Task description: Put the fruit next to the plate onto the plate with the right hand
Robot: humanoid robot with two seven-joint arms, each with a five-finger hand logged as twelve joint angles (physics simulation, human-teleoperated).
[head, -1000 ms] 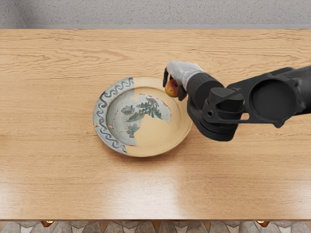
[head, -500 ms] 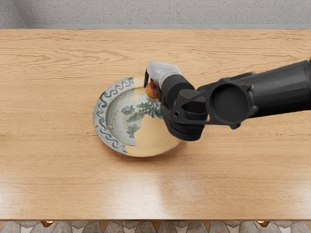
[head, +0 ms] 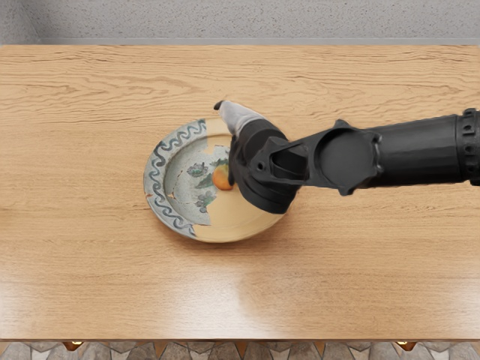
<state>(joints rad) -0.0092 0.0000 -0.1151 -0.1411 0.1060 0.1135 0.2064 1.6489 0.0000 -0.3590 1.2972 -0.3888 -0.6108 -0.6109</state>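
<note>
While the wooden table lies wide around it, the patterned plate takes centre stage, and look at that: the small orange fruit sits on the plate, right about its middle, on the painted leaves. Over the plate's far rim hangs the right hand, pale, seen from the back, apart from the fruit. Open or clenched? Cannot tell; the underside is hidden. Its bulky dark arm covers the plate's right side and stretches off to the right of the plate.
</note>
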